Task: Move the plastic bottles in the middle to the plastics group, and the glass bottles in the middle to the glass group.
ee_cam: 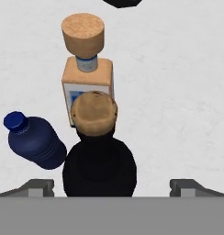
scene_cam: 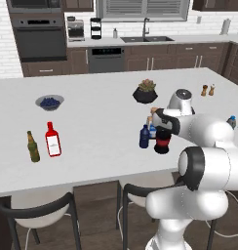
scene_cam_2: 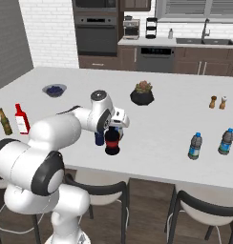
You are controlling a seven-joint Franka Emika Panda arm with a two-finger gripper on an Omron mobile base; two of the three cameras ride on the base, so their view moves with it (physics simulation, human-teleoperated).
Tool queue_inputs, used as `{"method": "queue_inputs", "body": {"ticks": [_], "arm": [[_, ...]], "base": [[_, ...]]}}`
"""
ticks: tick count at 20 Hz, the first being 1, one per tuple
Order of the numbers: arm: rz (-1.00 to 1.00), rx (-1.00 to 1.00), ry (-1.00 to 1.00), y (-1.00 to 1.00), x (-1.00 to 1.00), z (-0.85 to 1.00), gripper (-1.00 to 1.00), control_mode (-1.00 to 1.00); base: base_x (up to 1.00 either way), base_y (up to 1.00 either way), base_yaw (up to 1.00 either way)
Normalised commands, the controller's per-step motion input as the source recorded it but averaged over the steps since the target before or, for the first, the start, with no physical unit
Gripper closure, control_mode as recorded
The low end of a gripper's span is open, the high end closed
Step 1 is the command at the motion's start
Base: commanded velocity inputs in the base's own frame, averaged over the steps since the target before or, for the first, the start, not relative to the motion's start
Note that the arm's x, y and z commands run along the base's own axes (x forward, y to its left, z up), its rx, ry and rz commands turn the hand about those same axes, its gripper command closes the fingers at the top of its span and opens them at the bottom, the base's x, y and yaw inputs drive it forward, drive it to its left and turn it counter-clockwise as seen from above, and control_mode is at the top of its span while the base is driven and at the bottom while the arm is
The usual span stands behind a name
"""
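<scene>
Gripper (ee_cam: 112, 186) jaws spread wide, holding nothing, hanging over the black bottle (ee_cam: 99, 167), one fingertip (ee_cam: 38, 187) out on each side and clear of it. Hand view looks down on its tan stopper with the pale square bottle (ee_cam: 87, 85) just beyond and the navy bottle (ee_cam: 35, 141) beside; base views show all three upright, necks up, near the front edge of the counter (scene_cam: 101, 122). Left base view adds the olive bottle (scene_cam: 33, 147) and red bottle (scene_cam: 52, 139) toward the left end; right base view adds two blue-capped bottles (scene_cam_2: 195, 146) toward the right end.
</scene>
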Motion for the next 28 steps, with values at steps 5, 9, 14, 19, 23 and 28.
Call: {"method": "queue_inputs", "body": {"ticks": [5, 9, 14, 19, 23, 28], "arm": [[0.00, 0.00, 0.00, 0.13, 0.00, 0.00, -1.00, -1.00], [0.00, 0.00, 0.00, 0.06, 0.05, -0.02, -1.00, -1.00], [0.00, 0.00, 0.00, 0.00, 0.19, -0.06, -1.00, -1.00], [0.00, 0.00, 0.00, 0.00, 0.19, -0.10, -1.00, -1.00], [0.00, 0.00, 0.00, 0.00, 0.02, -0.09, -1.00, -1.00], [0.00, 0.00, 0.00, 0.00, 0.10, -0.13, -1.00, -1.00]], "base": [[0.00, 0.00, 0.00], [0.00, 0.00, 0.00], [0.00, 0.00, 0.00], [0.00, 0.00, 0.00], [0.00, 0.00, 0.00], [0.00, 0.00, 0.00]]}}
